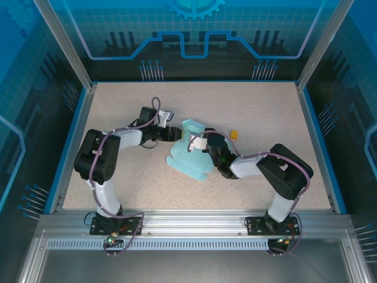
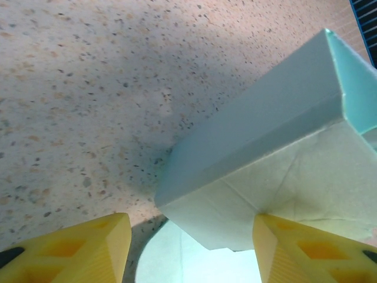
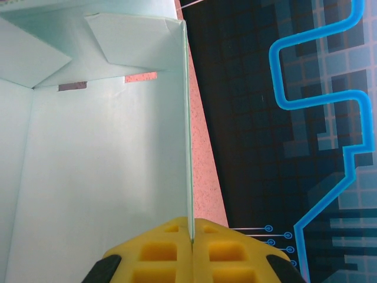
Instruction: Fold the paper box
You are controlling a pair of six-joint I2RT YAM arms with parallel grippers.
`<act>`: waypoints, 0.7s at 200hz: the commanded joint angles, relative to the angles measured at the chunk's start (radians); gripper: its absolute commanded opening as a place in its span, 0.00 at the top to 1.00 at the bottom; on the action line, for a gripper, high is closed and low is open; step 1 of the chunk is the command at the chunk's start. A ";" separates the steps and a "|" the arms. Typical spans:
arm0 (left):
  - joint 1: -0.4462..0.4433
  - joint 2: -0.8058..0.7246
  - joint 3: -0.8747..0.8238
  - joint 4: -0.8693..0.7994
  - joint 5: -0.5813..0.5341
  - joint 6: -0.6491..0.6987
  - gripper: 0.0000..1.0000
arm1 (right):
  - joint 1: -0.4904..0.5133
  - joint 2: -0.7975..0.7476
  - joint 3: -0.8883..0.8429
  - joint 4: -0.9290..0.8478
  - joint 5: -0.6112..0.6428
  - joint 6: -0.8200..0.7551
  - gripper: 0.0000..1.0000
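Note:
The paper box [image 1: 189, 154], pale light-blue card, lies mid-table, partly folded with its walls raised at the far end and flat flaps toward the near side. My left gripper [image 1: 174, 133] is at its left far corner, open. In the left wrist view that gripper [image 2: 191, 250] straddles a box corner [image 2: 259, 153]. Its right finger [image 2: 306, 247] touches the card and its left finger [image 2: 76, 247] stands clear of it. My right gripper [image 1: 203, 144] is at the box's right side. In the right wrist view this gripper [image 3: 191, 236] is shut on a thin upright wall [image 3: 187, 130] of the box.
A tiny orange block [image 1: 234, 135] lies just right of the box, behind the right arm. The speckled table [image 1: 265, 106] has free room at the back and along the near side. Blue rails [image 1: 315, 141] and glass walls close it in.

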 commanded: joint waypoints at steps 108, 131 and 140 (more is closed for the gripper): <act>-0.036 0.018 0.065 0.033 0.065 0.184 0.45 | -0.031 -0.040 0.047 -0.144 -0.107 0.056 1.00; -0.043 0.027 0.061 0.052 0.074 0.204 0.45 | -0.035 -0.039 0.053 -0.150 -0.113 0.057 1.00; -0.045 0.030 0.058 0.064 0.074 0.208 0.45 | -0.037 -0.037 0.056 -0.151 -0.119 0.056 1.00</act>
